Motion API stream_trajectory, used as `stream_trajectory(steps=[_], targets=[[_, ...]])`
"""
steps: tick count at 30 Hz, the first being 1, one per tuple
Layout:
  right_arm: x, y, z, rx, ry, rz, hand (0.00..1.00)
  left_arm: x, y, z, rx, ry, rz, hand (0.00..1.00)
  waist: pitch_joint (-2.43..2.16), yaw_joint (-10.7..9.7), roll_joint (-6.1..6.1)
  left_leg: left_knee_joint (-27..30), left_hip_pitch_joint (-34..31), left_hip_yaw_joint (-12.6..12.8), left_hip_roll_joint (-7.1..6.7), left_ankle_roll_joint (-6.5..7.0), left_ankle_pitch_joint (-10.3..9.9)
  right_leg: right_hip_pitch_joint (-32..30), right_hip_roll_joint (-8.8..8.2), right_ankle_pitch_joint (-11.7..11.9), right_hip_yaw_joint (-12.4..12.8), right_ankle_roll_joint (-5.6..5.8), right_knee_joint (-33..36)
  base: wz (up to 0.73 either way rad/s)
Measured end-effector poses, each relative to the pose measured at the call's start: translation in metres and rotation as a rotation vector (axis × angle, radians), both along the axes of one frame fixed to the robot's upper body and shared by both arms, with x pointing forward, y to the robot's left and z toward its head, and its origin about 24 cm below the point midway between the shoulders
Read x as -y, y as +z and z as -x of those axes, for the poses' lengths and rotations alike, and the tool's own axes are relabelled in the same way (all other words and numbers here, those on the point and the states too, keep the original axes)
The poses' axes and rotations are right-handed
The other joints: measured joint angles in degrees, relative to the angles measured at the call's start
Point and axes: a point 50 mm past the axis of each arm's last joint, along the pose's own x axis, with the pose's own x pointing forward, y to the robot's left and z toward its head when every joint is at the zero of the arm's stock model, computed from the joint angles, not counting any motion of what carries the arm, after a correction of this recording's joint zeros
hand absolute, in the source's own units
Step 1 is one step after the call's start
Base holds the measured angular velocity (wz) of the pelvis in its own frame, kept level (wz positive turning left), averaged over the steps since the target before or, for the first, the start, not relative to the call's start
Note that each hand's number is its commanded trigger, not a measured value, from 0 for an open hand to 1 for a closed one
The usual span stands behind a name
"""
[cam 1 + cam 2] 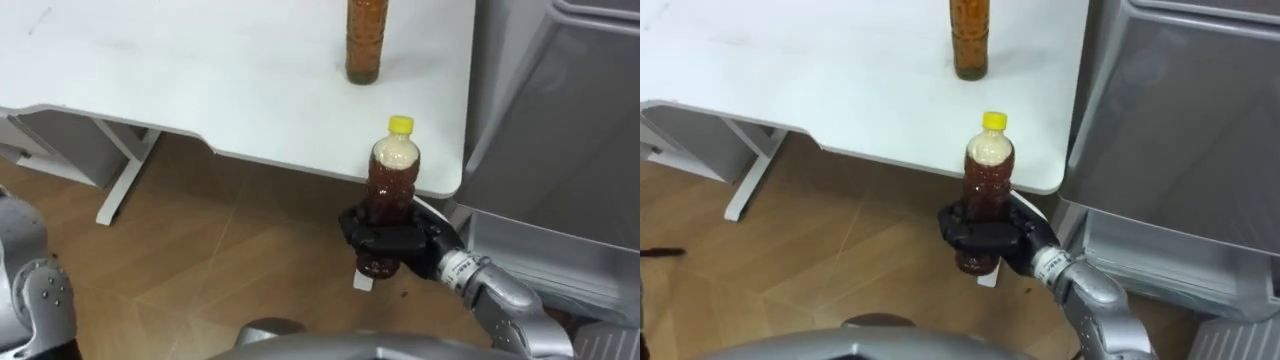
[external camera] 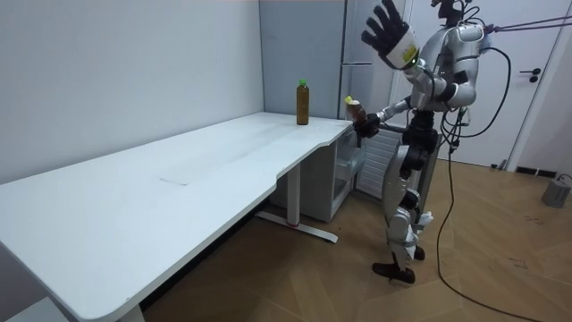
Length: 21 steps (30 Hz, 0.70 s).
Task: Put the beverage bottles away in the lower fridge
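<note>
The right hand (image 1: pixel 395 240) has its dark fingers clamped round the lower half of a bottle (image 1: pixel 392 180) of brown drink. The bottle hangs in the air over the wood floor (image 1: pixel 230 260), just off the near right corner of the white table (image 1: pixel 200 70). It is upright, its long axis vertical, with the yellow cap on top. Just right of the hand and bottle rises the grey fridge (image 1: pixel 560 150), its front panels close beside the table's right edge. 1 other bottle (image 1: pixel 364 40), also upright, stands on the table farther back, well apart from the held one. In the room view the left hand (image 2: pixel 389 31) is raised high, fingers spread apart.
</note>
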Motion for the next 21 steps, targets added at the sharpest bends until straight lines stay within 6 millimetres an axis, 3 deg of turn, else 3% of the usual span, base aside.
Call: stream_trajectory(steps=[4, 6, 12, 15, 18, 20, 21], targets=[[0.000, -0.004, 0.003, -0.055, -0.015, 0.022, 1.00, -0.019, -0.050, 0.011, -0.169, 0.088, 0.192, 0.00, -0.16, 0.6, 0.12, -0.5, 0.3, 0.2, 0.07, -0.03, 0.0, -0.1, -0.06, 0.0, -0.4, 0.03, 0.0, -0.02], [0.000, -0.007, 0.004, -0.087, -0.026, 0.037, 1.00, -0.027, -0.093, 0.026, -0.347, 0.158, 0.326, 0.00, -0.32, 0.7, -0.15, -1.0, 0.7, 0.5, 0.20, -0.09, 0.1, -0.2, 0.00, 0.0, -0.3, 0.04, 0.0, -0.10], [0.002, -0.010, 0.007, -0.123, -0.020, 0.079, 1.00, -0.014, -0.191, 0.071, -0.763, 0.219, 0.606, 0.00, -0.25, 1.9, -1.93, -1.4, 0.7, 1.0, 0.27, -0.10, 0.1, -1.0, 0.03, 0.0, 0.4, 0.02, 0.1, -0.09], [0.001, -0.011, 0.007, -0.135, -0.030, 0.068, 1.00, 0.000, -0.226, 0.099, -0.928, 0.200, 0.727, 0.00, -0.22, 1.6, -2.34, -1.4, 0.7, 1.1, 0.25, 0.05, 0.0, -1.0, -0.06, 0.0, 0.3, 0.03, 0.1, -0.05], [0.002, -0.009, 0.003, -0.135, -0.036, 0.066, 1.00, 0.014, -0.250, 0.121, -1.076, 0.170, 0.789, 0.00, -0.02, 0.7, -1.93, -1.4, 0.2, 1.1, 0.23, 0.18, -0.2, -1.1, -0.08, 0.0, 0.5, 0.04, 0.2, -0.01], [0.004, -0.008, -0.001, -0.126, -0.043, 0.075, 1.00, 0.023, -0.268, 0.157, -1.235, 0.176, 0.857, 0.00, 0.00, 0.0, -1.49, -1.5, 0.3, 1.8, 0.33, 0.16, -0.2, -1.2, -0.05, 0.0, 1.2, 0.05, 0.1, -0.14], [0.005, -0.008, -0.001, -0.125, -0.050, 0.079, 1.00, 0.024, -0.271, 0.165, -1.264, 0.178, 0.873, 0.00, 0.02, -0.4, -1.47, -1.5, 0.3, 1.9, 0.33, 0.16, -0.2, -1.2, -0.04, 0.0, 1.2, 0.05, 0.1, -0.08]])
